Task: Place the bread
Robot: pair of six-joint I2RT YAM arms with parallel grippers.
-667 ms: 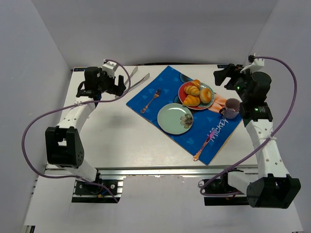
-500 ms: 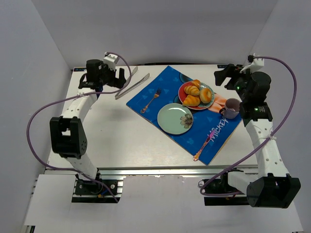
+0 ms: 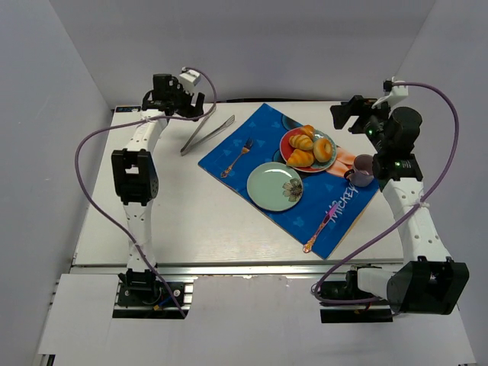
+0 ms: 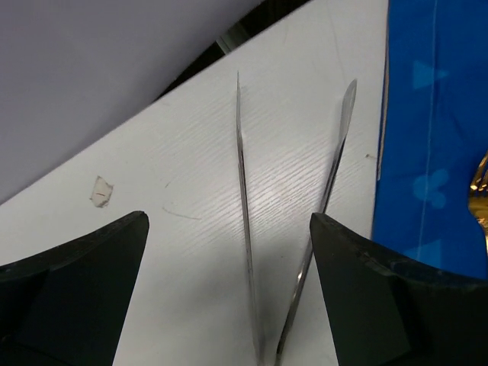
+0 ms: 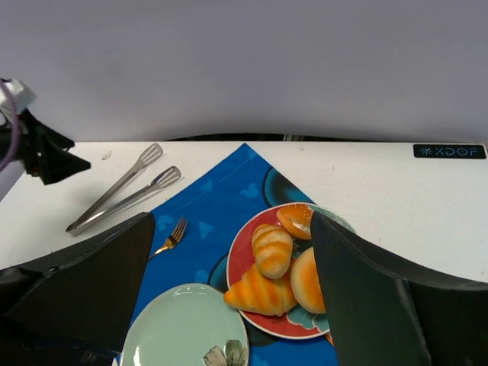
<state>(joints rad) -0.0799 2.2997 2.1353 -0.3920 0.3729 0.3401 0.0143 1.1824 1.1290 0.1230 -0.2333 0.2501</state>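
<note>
The bread — golden-orange, ridged, elongated — lies on the red plate.

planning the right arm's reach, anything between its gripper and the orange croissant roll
Nothing visible does. The open right gripper hangs far-right of the red plate; the bread lies uncovered on it, other rolls beside it.

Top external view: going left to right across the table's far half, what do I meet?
Tongs, fork, red plate, purple cup. Green plate and spoon overlap those sideways, so omitted.
</note>
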